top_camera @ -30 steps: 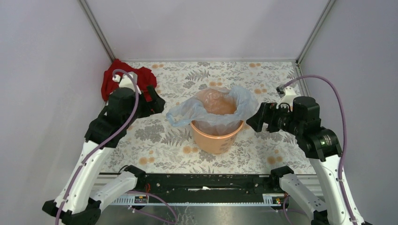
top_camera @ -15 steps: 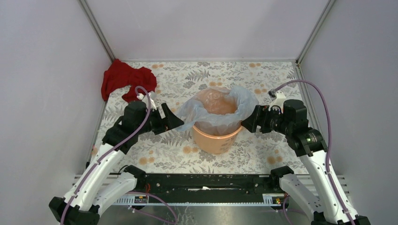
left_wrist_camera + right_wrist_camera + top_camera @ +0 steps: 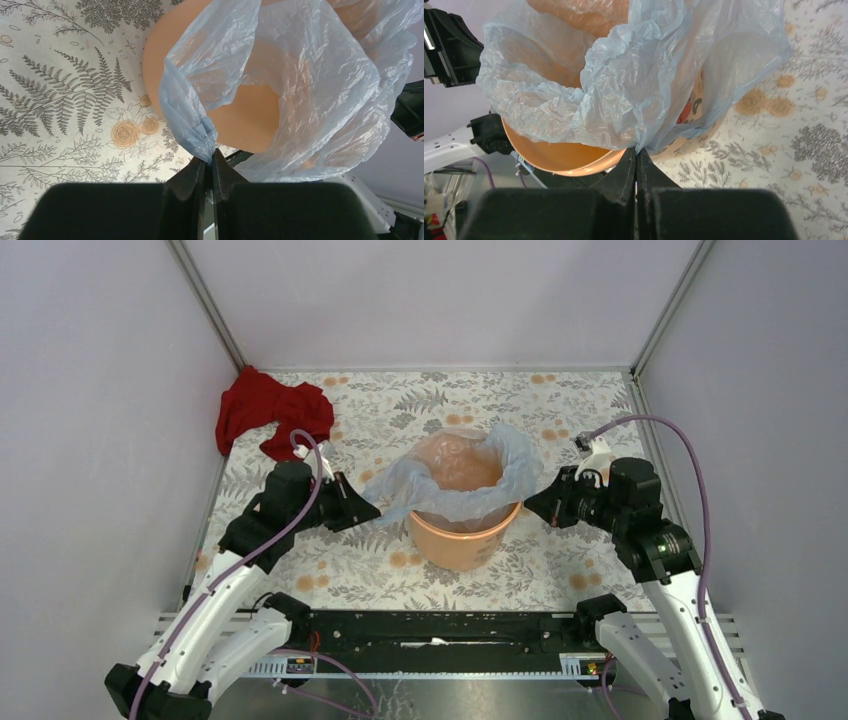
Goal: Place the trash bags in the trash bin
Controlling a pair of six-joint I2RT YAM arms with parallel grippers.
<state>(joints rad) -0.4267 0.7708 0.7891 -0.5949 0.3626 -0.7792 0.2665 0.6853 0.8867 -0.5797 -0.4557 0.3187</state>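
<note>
The orange trash bin (image 3: 462, 540) stands mid-table. The pale blue trash bag (image 3: 455, 475) is draped in and over its mouth. My left gripper (image 3: 372, 502) sits at the bin's left side, shut on a bunched corner of the trash bag (image 3: 300, 75); in the left wrist view the film runs into the closed tips of the left gripper (image 3: 210, 156), in front of the bin (image 3: 250, 120). At the bin's right side, my right gripper (image 3: 533, 502) is shut on the bag's other edge. In the right wrist view the trash bag (image 3: 624, 85) pinches into the right gripper (image 3: 637, 151) beside the bin (image 3: 559, 152).
A crumpled red cloth (image 3: 268, 410) lies in the back left corner of the floral tablecloth (image 3: 400, 410). Grey walls enclose the table on three sides. A black rail (image 3: 430, 625) runs along the near edge between the arm bases.
The left arm moved inward to the bin. Each gripper went from open to shut on an edge of the trash bag.
</note>
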